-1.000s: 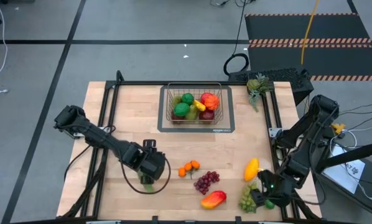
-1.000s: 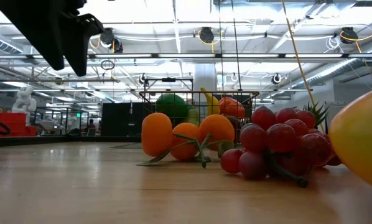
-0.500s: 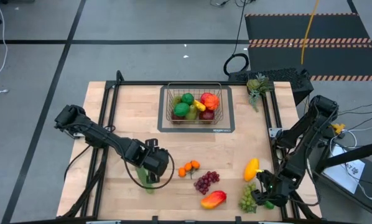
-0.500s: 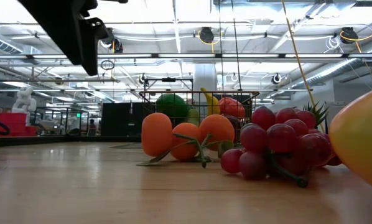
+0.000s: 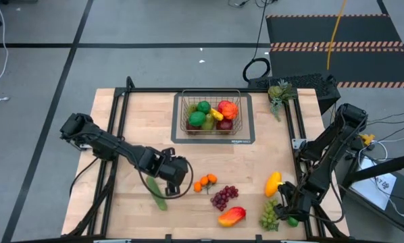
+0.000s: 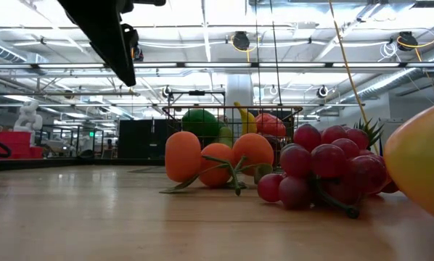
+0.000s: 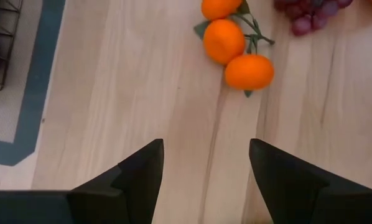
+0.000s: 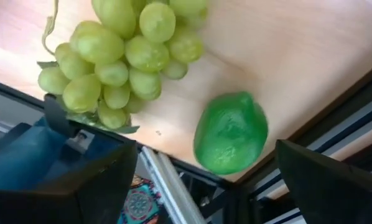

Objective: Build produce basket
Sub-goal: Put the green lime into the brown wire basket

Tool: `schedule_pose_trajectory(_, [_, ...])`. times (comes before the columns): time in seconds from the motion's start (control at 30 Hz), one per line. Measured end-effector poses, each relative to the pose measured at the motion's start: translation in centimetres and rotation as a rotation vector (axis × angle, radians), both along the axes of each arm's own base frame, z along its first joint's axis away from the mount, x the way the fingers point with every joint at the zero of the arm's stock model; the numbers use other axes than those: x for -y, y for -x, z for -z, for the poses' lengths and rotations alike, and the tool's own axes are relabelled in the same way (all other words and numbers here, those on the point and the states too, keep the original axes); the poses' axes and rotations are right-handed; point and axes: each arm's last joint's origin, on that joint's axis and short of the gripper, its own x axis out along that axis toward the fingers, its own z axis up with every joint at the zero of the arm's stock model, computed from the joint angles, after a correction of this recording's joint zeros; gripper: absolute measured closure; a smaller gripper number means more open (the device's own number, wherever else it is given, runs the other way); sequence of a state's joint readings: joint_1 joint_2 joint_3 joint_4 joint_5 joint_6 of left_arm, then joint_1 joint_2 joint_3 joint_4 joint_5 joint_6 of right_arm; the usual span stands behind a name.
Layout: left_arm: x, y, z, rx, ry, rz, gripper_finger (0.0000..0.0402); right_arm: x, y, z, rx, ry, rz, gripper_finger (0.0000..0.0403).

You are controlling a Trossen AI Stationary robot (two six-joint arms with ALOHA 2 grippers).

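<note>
Produce is still scattered on my bench (image 5: 121, 115), so I judge the build partway done. The basket (image 5: 211, 113) sits well beyond both tools on its grey mat (image 5: 246, 138) and already holds several pieces, green, red and yellow among them.

My right tool (image 8: 198, 180) hangs over a green lime (image 8: 231, 132) at the bench's near right edge, its fingers spread wide with the lime between them and nothing gripped. The green grapes (image 8: 120, 53) lie just beside the lime, on the side toward the left arm. I take this to be the step in hand: a pick of the lime. The next move calls for a straight descent and a close that catches the lime alone, without snagging the grapes or nudging the lime off the edge.

My left tool (image 7: 204, 171) is open and empty above bare wood. The oranges (image 7: 232, 46) lie ahead of it, the purple grapes (image 7: 307, 12) just past them. A cucumber (image 5: 156, 197) lies on the bench beside it. Between the two tools lie a mango (image 5: 232, 216) and a yellow fruit (image 5: 273, 182).

From above, the right tool and the lime are mostly masked by the arm. I cannot count the basket's contents, and the low view shows fruit close up with the basket behind
</note>
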State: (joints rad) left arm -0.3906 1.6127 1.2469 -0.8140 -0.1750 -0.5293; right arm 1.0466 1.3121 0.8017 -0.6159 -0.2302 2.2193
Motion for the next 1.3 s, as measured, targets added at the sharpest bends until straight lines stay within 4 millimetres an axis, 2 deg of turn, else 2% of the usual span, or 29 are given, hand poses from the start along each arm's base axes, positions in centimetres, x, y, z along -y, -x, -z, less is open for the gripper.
schedule_pose_trajectory(0.1, [-0.2, -0.1, 0.0, 0.004, -0.001, -0.001, 0.0165, 0.0, -0.1, 0.0, 0.011, -0.007, -0.036, 0.0048])
schedule_pose_trajectory(0.23, [-0.6, -0.3, 0.0, 0.005, -0.021, 0.016, 0.0165, -0.2, -0.8, -0.3, 0.013, -0.102, -0.099, 0.0071])
schedule_pose_trajectory(0.37, [-1.1, -0.5, 0.0, 0.007, -0.047, 0.031, 0.0165, 0.3, -0.9, -0.1, 0.021, -0.075, -0.158, 0.0084])
schedule_pose_trajectory(0.5, [-1.8, -0.7, 0.0, 0.007, -0.057, 0.028, 0.0165, 0.7, -0.5, 0.3, -0.047, -0.052, -0.248, 0.0086])
schedule_pose_trajectory(0.67, [-2.1, -0.8, 0.0, 0.006, -0.058, 0.014, 0.0165, -0.3, -1.1, 0.8, -0.03, -0.135, -0.298, 0.0086])
schedule_pose_trajectory(0.93, [-2.2, -0.8, 0.0, 0.014, -0.071, -0.012, 0.0165, -1.3, -2.0, 3.2, -0.08, -0.127, -0.324, 0.0086])
schedule_pose_trajectory(1.3, [-2.2, -0.8, 0.0, 0.015, -0.098, 0.031, 0.0165, -0.5, -2.4, 4.2, -0.084, -0.077, -0.325, 0.009])
